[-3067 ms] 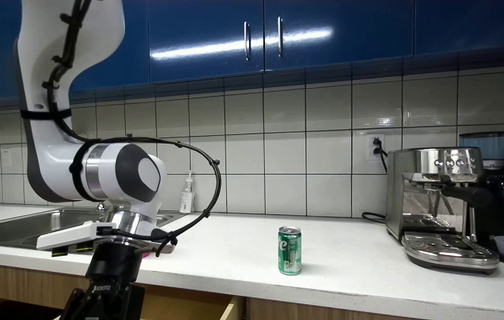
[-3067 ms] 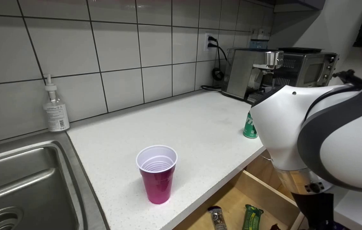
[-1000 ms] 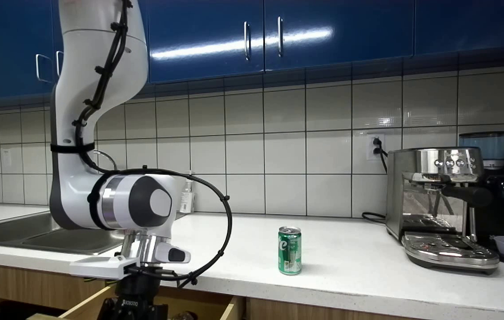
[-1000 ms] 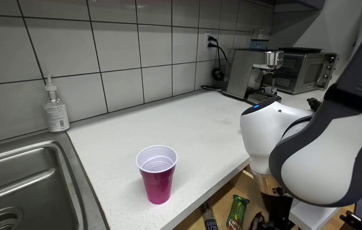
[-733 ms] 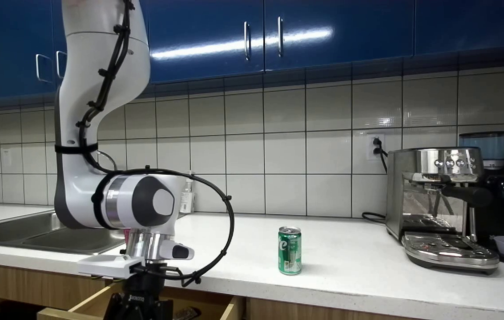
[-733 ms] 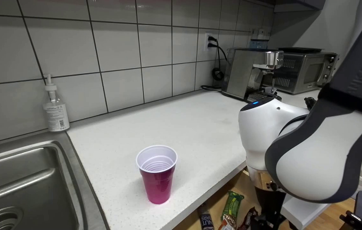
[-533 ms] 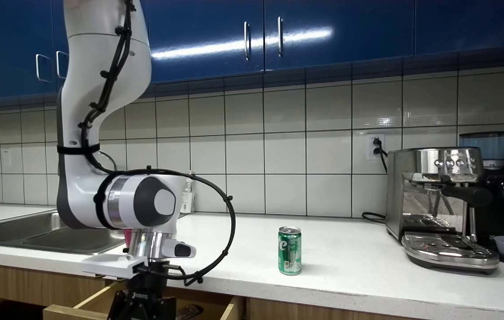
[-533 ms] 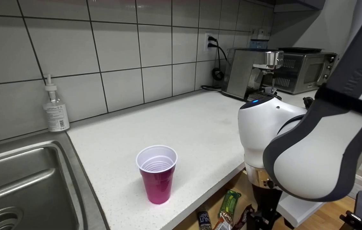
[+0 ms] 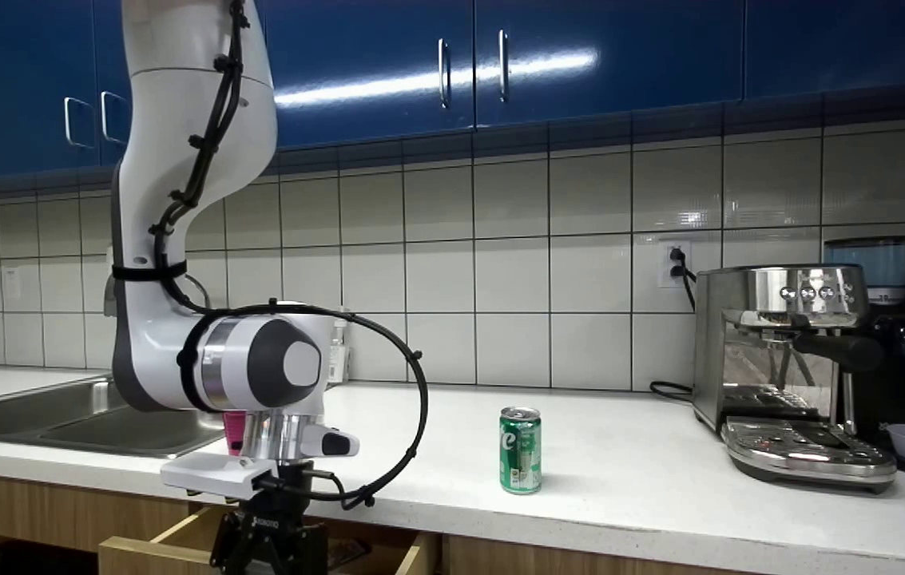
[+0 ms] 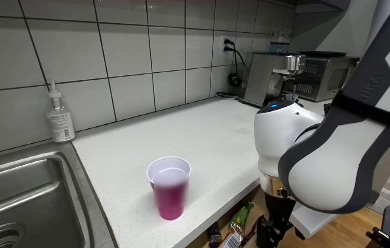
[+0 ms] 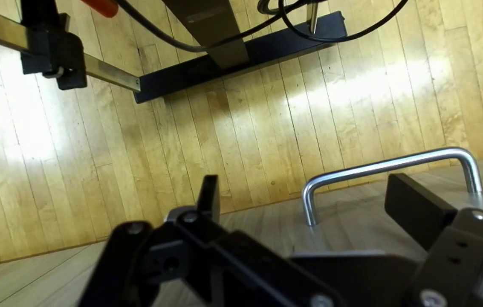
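The metal handle (image 11: 386, 166) lies just beyond my claw (image 11: 307, 196), partly across the gap between its widely parted, unladen fingers (image 11: 416, 209), so close work here, I judge, wants slow, measured motion that keeps them from knocking the wooden panel (image 11: 348, 226) bearing it.

In both exterior views my arm (image 9: 156, 335) slants down from up top and bends near the wrist (image 9: 280, 363), w/ jaws hanging approx. vert. below, ends cut off at bottom edge. In an exterior view a blue light (image 10: 274, 105) glows on my wrist. Wrist view: my fingers (image 11: 416, 209) stand well apart.
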`<action>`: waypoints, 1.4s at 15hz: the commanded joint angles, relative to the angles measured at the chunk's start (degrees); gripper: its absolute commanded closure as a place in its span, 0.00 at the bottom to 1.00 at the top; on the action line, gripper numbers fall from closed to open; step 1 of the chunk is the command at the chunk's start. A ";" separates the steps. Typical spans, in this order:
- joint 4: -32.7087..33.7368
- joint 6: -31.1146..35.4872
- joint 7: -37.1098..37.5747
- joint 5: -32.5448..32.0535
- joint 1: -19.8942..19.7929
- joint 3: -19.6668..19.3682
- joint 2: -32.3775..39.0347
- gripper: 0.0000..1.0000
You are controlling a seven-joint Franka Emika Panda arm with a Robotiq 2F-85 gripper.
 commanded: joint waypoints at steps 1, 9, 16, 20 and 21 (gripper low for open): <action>2.88 2.68 -0.86 -0.25 0.04 -0.69 2.41 0.00; 5.84 5.93 -1.32 -5.43 2.03 -3.31 4.31 0.00; 9.22 8.55 -2.38 -7.54 2.78 -4.51 6.66 0.00; 11.51 10.44 -3.62 -8.57 3.48 -5.62 8.41 0.00; 12.10 10.77 -4.09 -8.81 3.57 -5.80 8.84 0.00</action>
